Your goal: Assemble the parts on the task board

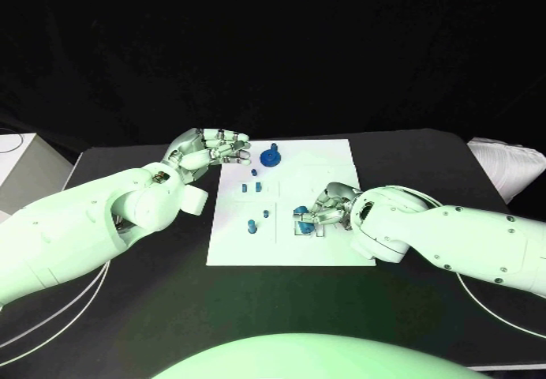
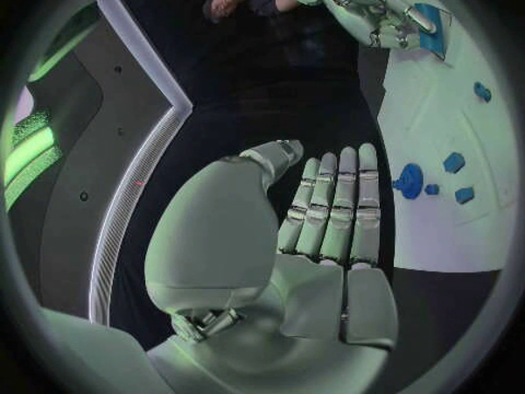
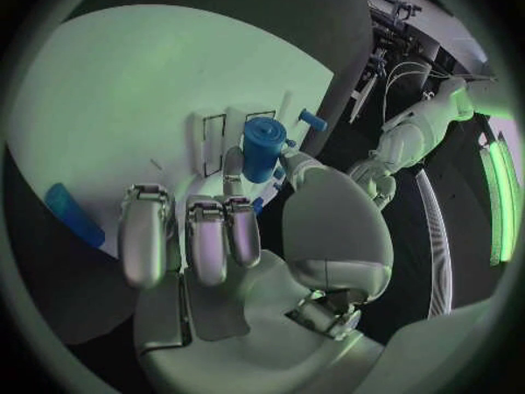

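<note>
The robot's right hand [image 1: 324, 207] is working over the near right part of the flat white rectangular task board [image 1: 342, 158], and the right wrist view shows it pinching a short blue plastic cylinder [image 3: 262, 147] between the thumb and a finger, the remaining fingers curled in toward the palm. That cylinder is hanging just above a set of thin rectangular outlines [image 3: 219, 142] drawn on the board, so the step in hand is probably the seating of this piece, though I cannot tell whether it is touching the board yet. The left hand [image 1: 211, 148] is waiting at the far left corner of the board, holding nothing, its fingers straight and close together in the left wrist view, over the black table top [image 1: 432, 150]. Elsewhere on the board, a larger round dark-blue part with a stem [image 1: 270, 156] is standing near the far edge, a pair of small blue blocks [image 1: 252, 188] is sitting towards the middle, and a small blue peg [image 1: 252, 227] is standing nearer the robot on the left side. Whether any of these is already in its final place is not clear from here. Judging by the scattered pieces, the assembly is looking only partly done, with several parts apparently waiting to be placed.
</note>
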